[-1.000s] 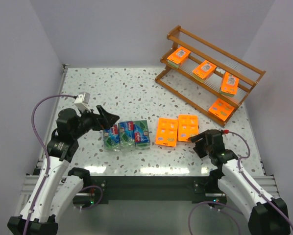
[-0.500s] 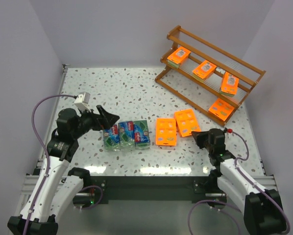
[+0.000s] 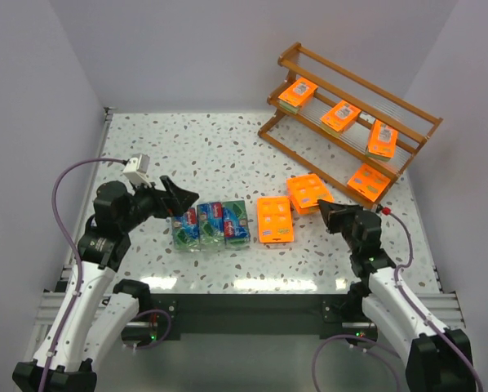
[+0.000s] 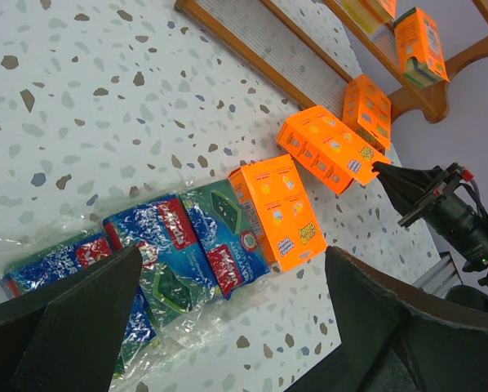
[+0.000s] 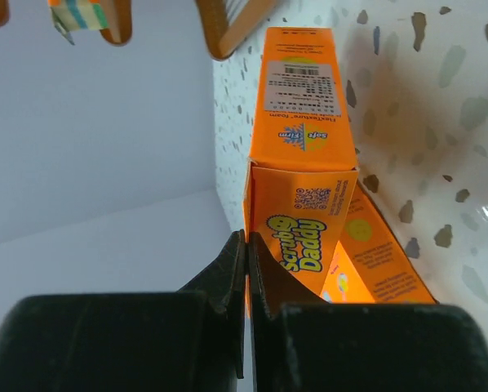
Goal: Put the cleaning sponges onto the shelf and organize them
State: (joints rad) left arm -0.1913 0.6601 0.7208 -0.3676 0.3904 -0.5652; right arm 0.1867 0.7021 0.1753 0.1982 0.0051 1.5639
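Observation:
Four orange cleaning sponges (image 3: 339, 116) sit on the wooden shelf (image 3: 407, 114) at the far right. Two more orange packs lie on the table: one (image 3: 274, 219) beside the green-and-blue packs, one (image 3: 309, 193) turned askew nearer the shelf. My right gripper (image 3: 324, 209) is shut on the thin edge flap of the askew pack. Its tips (image 5: 246, 237) pinch the flap at the near end of that askew pack (image 5: 303, 163). Three green-and-blue wrapped packs (image 3: 211, 224) lie side by side left of centre. My left gripper (image 3: 179, 200) hovers open just above them (image 4: 219, 245), empty.
The shelf's lowest rail (image 4: 252, 61) runs diagonally behind the orange packs (image 4: 281, 208). White walls close in the table on three sides. Loose clear wrap (image 4: 187, 327) spreads around the green-and-blue packs.
My right gripper shut and moved forward toward the shelf, pulling the nearer orange pack up by its flap and turning it; the other table pack slid slightly left. The left arm stayed still.

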